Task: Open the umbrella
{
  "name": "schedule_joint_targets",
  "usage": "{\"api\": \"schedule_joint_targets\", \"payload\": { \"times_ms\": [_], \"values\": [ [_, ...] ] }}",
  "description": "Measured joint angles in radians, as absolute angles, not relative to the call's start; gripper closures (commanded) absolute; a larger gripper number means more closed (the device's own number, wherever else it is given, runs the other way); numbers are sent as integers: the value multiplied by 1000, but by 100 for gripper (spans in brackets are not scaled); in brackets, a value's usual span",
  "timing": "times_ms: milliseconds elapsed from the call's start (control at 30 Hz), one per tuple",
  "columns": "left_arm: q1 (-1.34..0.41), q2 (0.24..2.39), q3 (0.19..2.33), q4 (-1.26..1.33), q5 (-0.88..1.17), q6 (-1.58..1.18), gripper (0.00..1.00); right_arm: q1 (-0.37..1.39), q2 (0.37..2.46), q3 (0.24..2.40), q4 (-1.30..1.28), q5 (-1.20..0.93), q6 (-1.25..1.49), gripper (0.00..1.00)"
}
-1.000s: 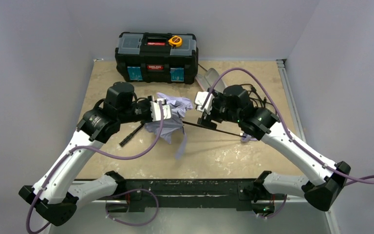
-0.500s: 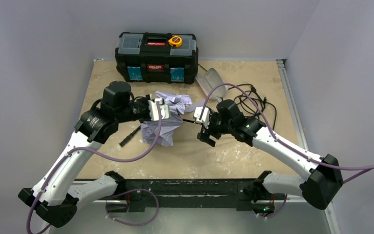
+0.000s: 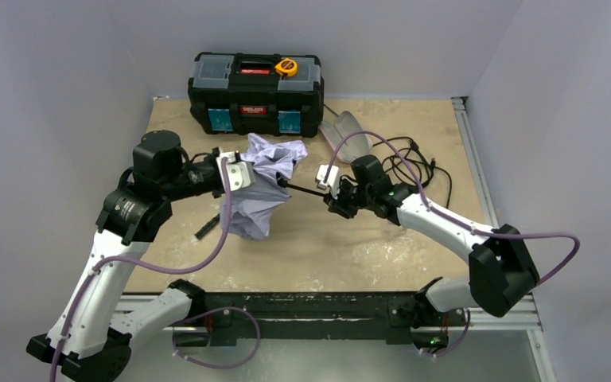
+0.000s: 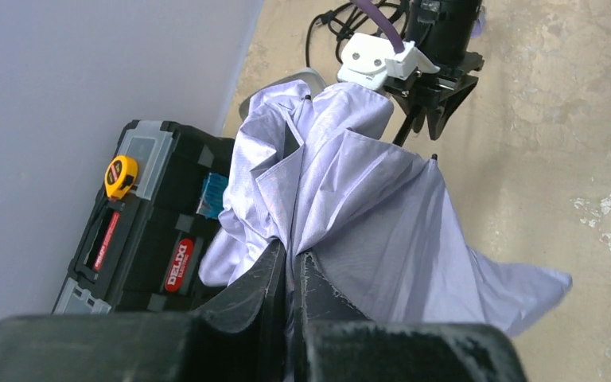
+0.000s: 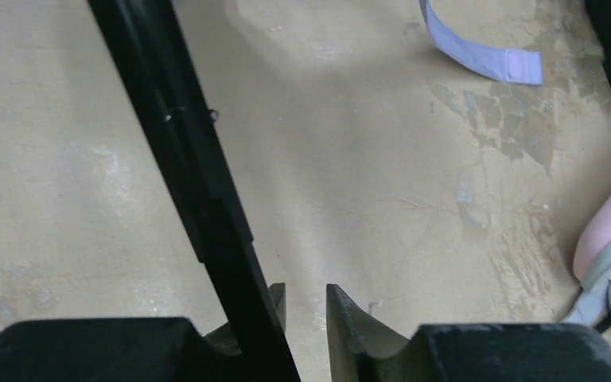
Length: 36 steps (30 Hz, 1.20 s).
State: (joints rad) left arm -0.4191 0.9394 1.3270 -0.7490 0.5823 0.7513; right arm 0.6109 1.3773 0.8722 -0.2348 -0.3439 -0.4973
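The umbrella (image 3: 261,187) hangs as a bunched pale lavender canopy above the table's middle. My left gripper (image 3: 235,171) is shut on a fold of its fabric (image 4: 366,183); in the left wrist view the cloth is pinched between the jaws of this gripper (image 4: 293,253). The thin black shaft (image 3: 306,191) runs right from the canopy to my right gripper (image 3: 336,199). In the right wrist view the shaft (image 5: 199,191) crosses in front of the left finger, not between the jaws. The right gripper (image 5: 304,294) stands narrowly open with bare table in the gap. The handle is hidden.
A black toolbox (image 3: 256,83) with a yellow tape measure (image 3: 286,66) stands at the back. A pinkish sleeve (image 3: 348,131) and black cables (image 3: 414,163) lie at the back right. A small black stick (image 3: 209,228) lies left of the canopy. A lavender strap (image 5: 477,52) hangs from the canopy.
My left gripper has pulled the canopy leftward and higher. The right gripper has come down, and its jaws have narrowed.
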Motion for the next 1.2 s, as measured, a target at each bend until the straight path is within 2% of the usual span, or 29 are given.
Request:
{"api": "schedule_joint_targets", "payload": {
  "times_ms": [67,100,167,233,267,333,367,567,600,667,700,767,800,967,1200],
  "values": [
    [-405,938,1336,-747,596,747,100,611,1377,880,-249,-366,-506,52],
    [-394,939,1340,-747,599,745,100,611,1375,890,-271,-379,-516,50],
    [-377,940,1340,-748,598,745,100,610,1351,912,-324,-413,-537,61],
    [-371,944,1340,-748,598,744,100,609,1299,934,-368,-448,-549,59],
    [-368,947,1340,-747,599,744,100,609,1264,951,-393,-468,-548,52],
    [-368,952,1340,-746,604,740,100,609,1207,1005,-431,-499,-544,31],
    [-366,953,1340,-744,609,736,100,609,1188,1039,-442,-511,-541,26],
    [-353,955,1341,-720,681,692,100,609,1190,1106,-425,-544,-543,26],
    [-353,959,1346,-719,689,688,100,610,1206,1105,-424,-548,-543,27],
    [-353,967,1358,-717,704,673,100,610,1246,1105,-421,-567,-546,36],
    [-353,971,1363,-714,710,667,100,611,1267,1105,-418,-573,-548,47],
    [-353,978,1370,-710,721,653,100,615,1308,1103,-404,-576,-553,91],
    [-353,979,1372,-710,723,645,100,615,1327,1103,-395,-575,-548,100],
    [-353,979,1373,-704,678,621,100,620,1361,1103,-392,-545,-539,100],
    [-354,916,1332,-711,504,702,87,533,1361,1201,-554,-517,-355,100]
  ]
}}
